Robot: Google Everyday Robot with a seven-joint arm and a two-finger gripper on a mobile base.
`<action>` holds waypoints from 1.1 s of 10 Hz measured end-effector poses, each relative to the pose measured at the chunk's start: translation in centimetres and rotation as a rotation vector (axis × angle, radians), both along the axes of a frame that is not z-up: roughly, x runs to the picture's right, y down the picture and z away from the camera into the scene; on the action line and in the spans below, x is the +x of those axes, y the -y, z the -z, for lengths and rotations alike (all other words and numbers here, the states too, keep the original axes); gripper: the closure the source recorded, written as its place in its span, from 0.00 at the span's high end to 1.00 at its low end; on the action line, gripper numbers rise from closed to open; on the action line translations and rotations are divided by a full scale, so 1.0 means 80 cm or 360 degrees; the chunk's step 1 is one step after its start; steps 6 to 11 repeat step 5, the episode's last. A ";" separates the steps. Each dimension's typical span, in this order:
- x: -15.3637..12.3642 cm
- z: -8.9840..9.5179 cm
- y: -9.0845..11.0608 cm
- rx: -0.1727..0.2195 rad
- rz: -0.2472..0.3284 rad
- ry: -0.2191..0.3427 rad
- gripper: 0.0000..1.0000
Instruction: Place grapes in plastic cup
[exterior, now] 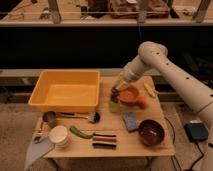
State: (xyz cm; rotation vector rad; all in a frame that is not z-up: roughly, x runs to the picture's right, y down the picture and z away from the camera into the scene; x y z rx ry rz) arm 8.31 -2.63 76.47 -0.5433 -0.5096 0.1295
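Observation:
My gripper (115,94) hangs from the white arm that reaches in from the right, over the table's middle. It is opening around a small dark bumpy lump, the grapes (115,96). The pale green plastic cup (114,106) stands upright directly below, just left of the orange bowl (129,95). The grapes sit right above the cup's rim. I cannot tell whether they touch it.
A yellow bin (66,90) fills the table's left half. An orange fruit (142,103) and a banana (149,90) lie right of the bowl. In front are a blue sponge (130,120), dark bowl (151,132), brush (82,117), grey metal cup (49,118) and white tub (59,135).

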 end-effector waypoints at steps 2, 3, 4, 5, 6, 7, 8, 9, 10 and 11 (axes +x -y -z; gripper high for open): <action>0.005 -0.001 -0.001 -0.0004 -0.0017 -0.0006 0.80; 0.007 0.000 -0.001 -0.0007 -0.0033 -0.0007 0.80; 0.007 0.001 -0.001 -0.0006 -0.0041 -0.0001 0.80; 0.009 0.003 -0.001 -0.0005 -0.0048 -0.0001 0.80; 0.009 0.003 -0.001 -0.0005 -0.0048 -0.0001 0.80; 0.009 0.003 -0.001 -0.0005 -0.0048 -0.0001 0.80; 0.009 0.003 -0.001 -0.0005 -0.0048 -0.0001 0.80; 0.009 0.003 -0.001 -0.0005 -0.0048 -0.0001 0.80; 0.009 0.003 -0.001 -0.0005 -0.0048 -0.0001 0.80; 0.009 0.003 -0.001 -0.0005 -0.0048 -0.0001 0.80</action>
